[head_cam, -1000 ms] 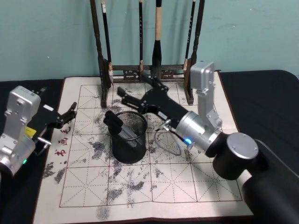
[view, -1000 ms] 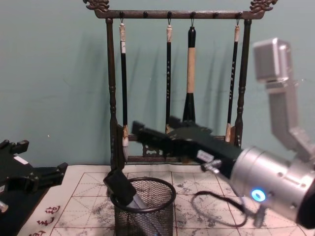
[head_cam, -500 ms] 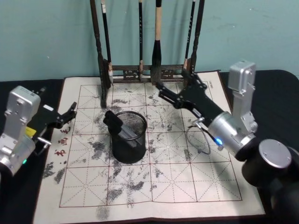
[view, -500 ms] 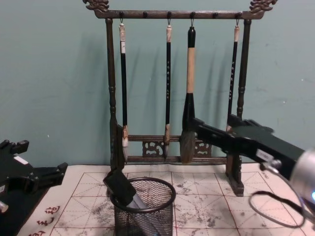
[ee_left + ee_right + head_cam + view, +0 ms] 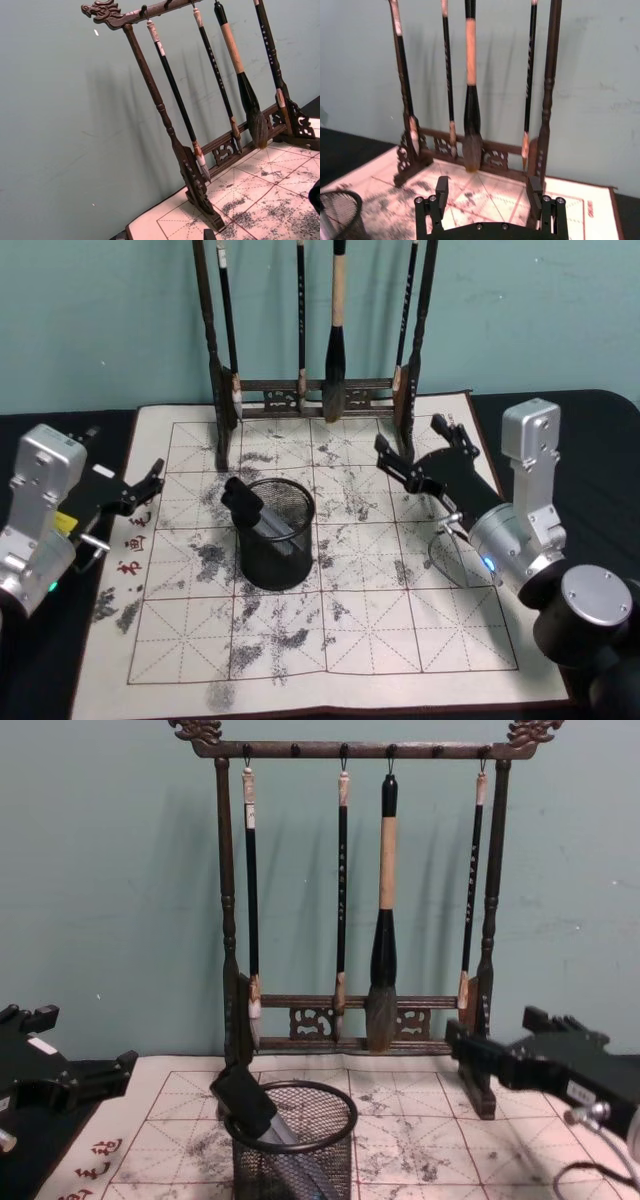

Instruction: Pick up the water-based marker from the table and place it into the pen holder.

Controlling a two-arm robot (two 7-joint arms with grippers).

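Water-based marker: standing tilted inside the pen holder (black mesh cup, mid-mat), its black cap leaning over the rim on the robot's left. Right gripper: above the mat's right side, near the brush rack, fingers spread and empty. Left gripper: at the mat's left edge, fingers apart, holding nothing.

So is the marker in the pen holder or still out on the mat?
In. The marker leans inside the pen holder, black cap above the rim; the right gripper is open, apart.
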